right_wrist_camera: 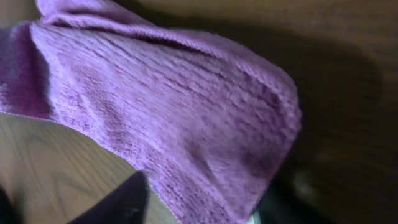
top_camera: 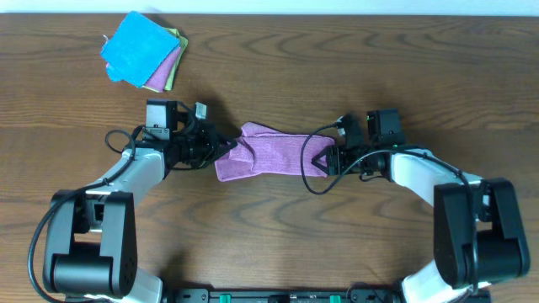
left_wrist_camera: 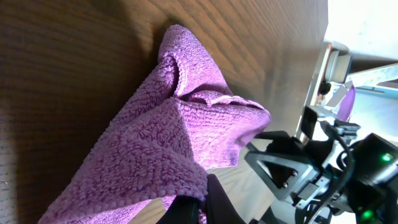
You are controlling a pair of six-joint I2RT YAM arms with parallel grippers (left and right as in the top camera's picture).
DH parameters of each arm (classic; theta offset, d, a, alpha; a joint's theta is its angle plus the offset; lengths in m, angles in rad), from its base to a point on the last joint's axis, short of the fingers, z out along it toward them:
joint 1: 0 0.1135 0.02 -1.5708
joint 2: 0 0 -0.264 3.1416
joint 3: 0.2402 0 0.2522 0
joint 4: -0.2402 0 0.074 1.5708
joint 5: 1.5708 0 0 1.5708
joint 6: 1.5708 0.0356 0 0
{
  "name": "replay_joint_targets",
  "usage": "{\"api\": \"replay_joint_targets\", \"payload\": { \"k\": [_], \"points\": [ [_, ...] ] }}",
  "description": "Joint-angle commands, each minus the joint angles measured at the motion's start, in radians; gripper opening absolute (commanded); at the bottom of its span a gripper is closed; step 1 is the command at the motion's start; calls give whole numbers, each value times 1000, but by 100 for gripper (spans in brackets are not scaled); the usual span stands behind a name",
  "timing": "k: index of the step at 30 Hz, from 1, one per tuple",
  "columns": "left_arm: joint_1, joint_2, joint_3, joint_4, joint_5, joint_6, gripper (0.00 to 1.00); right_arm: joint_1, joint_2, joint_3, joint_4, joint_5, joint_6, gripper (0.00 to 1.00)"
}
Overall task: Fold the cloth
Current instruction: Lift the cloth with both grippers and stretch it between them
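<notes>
The purple cloth (top_camera: 271,151) lies bunched in a long band across the middle of the table. My left gripper (top_camera: 226,150) is at its left end. In the left wrist view the fingers (left_wrist_camera: 202,204) are shut on the edge of the cloth (left_wrist_camera: 168,143), which is lifted and crumpled. My right gripper (top_camera: 325,158) is at the cloth's right end. In the right wrist view the fingers (right_wrist_camera: 205,208) stand wide apart, with the cloth's corner (right_wrist_camera: 186,112) between them.
A stack of folded cloths (top_camera: 143,52), blue on top with purple and yellow-green under it, lies at the back left. The wooden table (top_camera: 269,236) extends in front of the cloth.
</notes>
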Motion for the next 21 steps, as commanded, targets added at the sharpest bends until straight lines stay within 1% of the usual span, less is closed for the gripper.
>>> {"api": "replay_joint_targets", "payload": {
  "k": [1,2,3,7,10,14,17,19,21],
  "points": [
    [-2,14,11,2,23,-5,6,16,17,-5,-5,-17,20,21],
    [-2,14,11,5,32,-11,6,16,17,-5,-5,-31,27,4],
    [-2,14,11,11,39,-11,6,16,15,-5,-5,-45,38,1],
    [-2,14,11,42,70,-33,6,16,-8,-3,-6,-93,68,1],
    [-2,12,12,99,114,-75,6,15,-78,-3,-9,-108,96,1],
    [-2,-14,13,240,122,-209,6,14,-260,0,-8,-94,123,1],
    [-2,-30,13,368,122,-303,6,14,-359,3,-8,-38,147,1],
    [-2,-32,13,450,121,-374,6,6,-414,3,-6,-28,154,1],
    [-2,-32,13,509,108,-418,6,-3,-425,3,13,-29,170,1]
  ]
}}
